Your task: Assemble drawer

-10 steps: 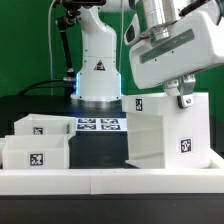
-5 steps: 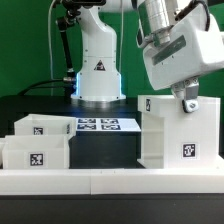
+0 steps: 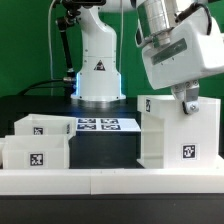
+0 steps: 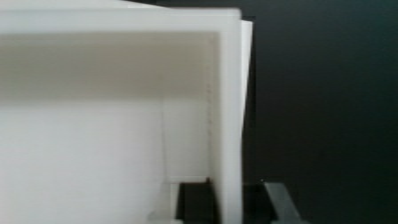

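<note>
We see the claw point(image 3: 186, 99) clenched on the upper wall of a tall white box point(image 3: 180, 138) standing at the counter's point(image 3: 105, 150) front edge, toward the exterior view's right; two trays point(image 3: 36, 152) sit toward its left.

The Panda arm point(image 3: 98, 50) is glossy white with black joint seams. Its rounded base column point(image 3: 98, 75), upper centre of the exterior view, bears a black triangular warning mark point(image 3: 99, 68) above a glowing blue ring point(image 3: 97, 98). Dark cables point(image 3: 66, 20) show upper left, a boxy pale wrist housing point(image 3: 180, 50) upper right, with a grey-fingered tool point(image 3: 187, 101) under it
</note>
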